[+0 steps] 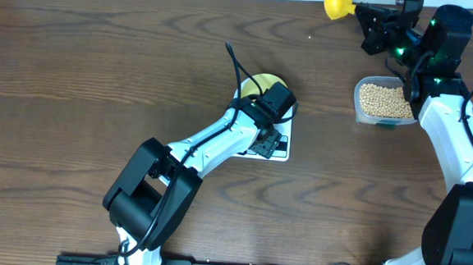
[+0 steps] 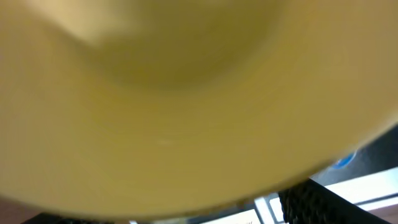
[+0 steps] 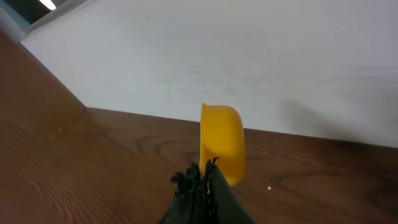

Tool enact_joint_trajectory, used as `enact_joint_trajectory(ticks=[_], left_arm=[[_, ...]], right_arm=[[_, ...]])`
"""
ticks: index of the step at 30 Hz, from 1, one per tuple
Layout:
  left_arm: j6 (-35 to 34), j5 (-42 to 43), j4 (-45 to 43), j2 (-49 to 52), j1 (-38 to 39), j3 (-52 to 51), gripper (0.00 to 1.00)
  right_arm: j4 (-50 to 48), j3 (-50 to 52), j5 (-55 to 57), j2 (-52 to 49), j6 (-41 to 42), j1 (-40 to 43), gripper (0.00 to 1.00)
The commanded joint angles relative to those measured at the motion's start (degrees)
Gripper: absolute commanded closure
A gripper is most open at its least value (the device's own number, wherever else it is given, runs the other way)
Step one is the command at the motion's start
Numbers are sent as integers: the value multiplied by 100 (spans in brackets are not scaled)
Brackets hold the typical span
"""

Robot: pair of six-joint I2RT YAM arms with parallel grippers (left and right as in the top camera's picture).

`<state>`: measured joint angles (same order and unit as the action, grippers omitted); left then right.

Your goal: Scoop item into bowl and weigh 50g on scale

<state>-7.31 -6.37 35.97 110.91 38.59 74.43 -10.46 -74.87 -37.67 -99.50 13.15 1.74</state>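
Brown wood bench [image 1: 100,75], bare apart from the kit.

Left arm [image 1: 211,139] reaches up from 7 o'clock to bench centre. The left hand [image 1: 265,97] sits over the scale's front, at the bowl's near side. Released or clenched: released, though the fingers are hidden from overhead.

Right arm [image 1: 458,138] runs up the 3 o'clock side. The right hand [image 1: 363,15] is at about 1 o'clock near the far edge, clenched on the scoop's handle. The right wrist view shows the fingers pressed together under the scoop.

Scale [image 1: 284,144]: white, at centre, mostly covered by the left hand; the display is not readable.

Clear tub [image 1: 358,111] is at 3 o'clock from the scale, well apart from it.

Bowl [image 1: 257,84]: pale yellow, at the scale's 12 o'clock end, seemingly on the platform — contact is hidden. It fills the left wrist view [image 2: 186,124], and no beans can be made out in it.

Scoop [image 1: 338,3]: bright yellow, sticking out of the right hand toward 9–10 o'clock, cup edge-on in the wrist view [image 3: 222,143]. Its inside is not visible.

Beans [image 1: 384,99]: tan, most in the tub, one stray on the bench near the scoop.

Key relation: the beans lie at roughly 6 o'clock from the right hand, near. The scoop's long axis runs about 9-to-3, so it likely needs tipping down toward the tub. The right arm is far nearer the beans — the left is busy at the bowl. From the tub, the bowl lies at 9 o'clock.
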Motion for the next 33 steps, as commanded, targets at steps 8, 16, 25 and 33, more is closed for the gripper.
enact_joint_trajectory(ticks=[8, 16, 25, 33], left_arm=[[-28, -175, -46, 66, -4, -35, 18], [-28, -463, -42, 66, -4, -50, 18], [-28, -463, -26, 66, -2, -50, 18], [-26, -461, -24, 66, 2, -50, 18]], right_arm=[[2, -103, 4, -26, -59, -33, 99], [2, -103, 4, -26, -59, -33, 99], [2, -103, 4, -26, -59, -33, 99], [0, -103, 4, -26, -59, -33, 99]])
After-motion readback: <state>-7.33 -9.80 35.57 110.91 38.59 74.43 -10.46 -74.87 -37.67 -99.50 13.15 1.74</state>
